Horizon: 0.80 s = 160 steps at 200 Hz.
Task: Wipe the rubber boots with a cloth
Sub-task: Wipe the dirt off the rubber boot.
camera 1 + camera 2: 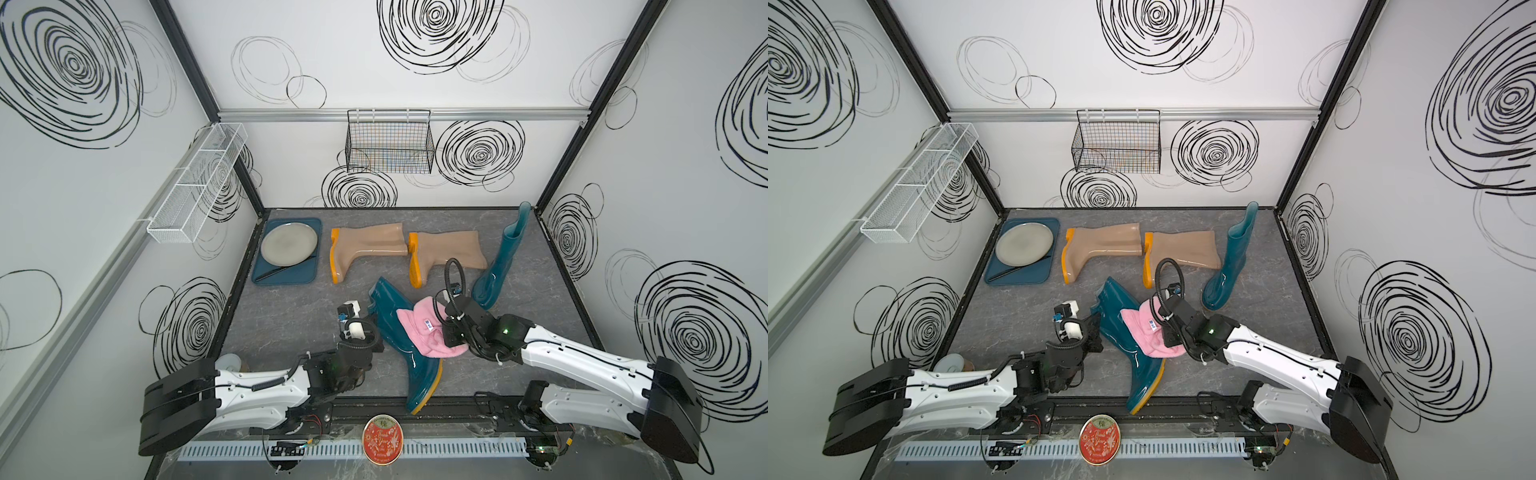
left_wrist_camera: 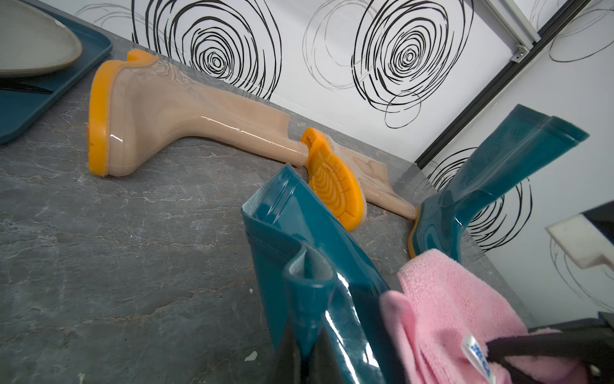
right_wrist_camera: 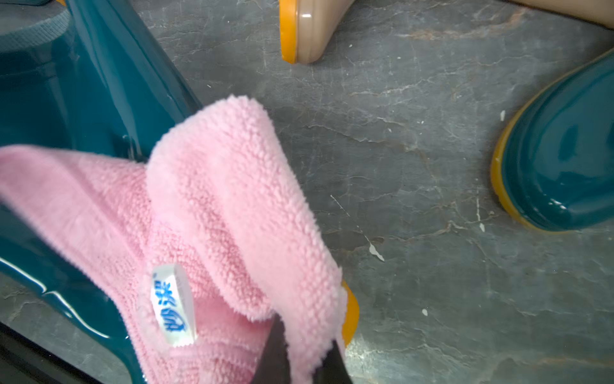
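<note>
Cannot see past the folds of the cloth (image 3: 216, 186) to the fingertips of the right gripper (image 3: 304, 360), nor past the shaft of the lying teal boot (image 1: 415, 368) to the fingers of the left gripper (image 1: 371, 322).

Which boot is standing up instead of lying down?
The dark teal boot at the far right: it stands on its orange sole. The other teal boot lies flat under the pink cloth, and both tan boots lie on their sides.

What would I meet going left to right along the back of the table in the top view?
In a top view: blue tray carrying a grey plate → tan boot lying on its side → second tan boot, also lying → teal boot standing upright.
</note>
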Each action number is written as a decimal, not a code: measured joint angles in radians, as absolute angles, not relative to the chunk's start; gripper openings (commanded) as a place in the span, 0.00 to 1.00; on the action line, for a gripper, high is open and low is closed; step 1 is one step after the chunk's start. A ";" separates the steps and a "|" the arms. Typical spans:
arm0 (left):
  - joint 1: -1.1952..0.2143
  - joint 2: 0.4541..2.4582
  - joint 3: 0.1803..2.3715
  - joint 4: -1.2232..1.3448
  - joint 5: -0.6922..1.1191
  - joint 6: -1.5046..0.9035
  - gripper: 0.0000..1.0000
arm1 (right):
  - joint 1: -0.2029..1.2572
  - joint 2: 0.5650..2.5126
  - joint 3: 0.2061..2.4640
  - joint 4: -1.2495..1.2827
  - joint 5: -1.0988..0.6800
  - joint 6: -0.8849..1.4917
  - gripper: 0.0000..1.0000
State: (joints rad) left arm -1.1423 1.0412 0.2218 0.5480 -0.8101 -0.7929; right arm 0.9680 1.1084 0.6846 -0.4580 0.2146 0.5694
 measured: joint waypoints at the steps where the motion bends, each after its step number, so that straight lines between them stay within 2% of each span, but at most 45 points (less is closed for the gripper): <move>1: -1.142 1.041 0.222 0.548 -0.810 -0.793 0.00 | 0.972 1.108 0.684 -0.458 0.214 0.570 0.00; 20: -1.142 1.041 0.221 0.548 -0.810 -0.795 0.00 | 1.065 1.108 0.677 -0.445 0.212 0.570 0.00; 49: -1.142 1.041 0.221 0.548 -0.810 -0.796 0.00 | 1.310 1.130 0.677 -0.378 0.182 0.562 0.00; 73: -1.141 1.042 0.221 0.549 -0.808 -0.796 0.00 | 1.359 1.175 0.682 -0.354 0.151 0.560 0.00; 98: -1.137 1.049 0.221 0.550 -0.801 -0.796 0.00 | 1.281 1.203 0.691 -0.356 0.136 0.561 0.00; 138: -1.136 1.048 0.221 0.550 -0.797 -0.799 0.00 | 0.923 1.180 0.691 -0.402 0.135 0.568 0.00; 160: -1.136 1.041 0.216 0.550 -0.797 -0.808 0.00 | 0.826 1.161 0.691 -0.436 0.154 0.563 0.00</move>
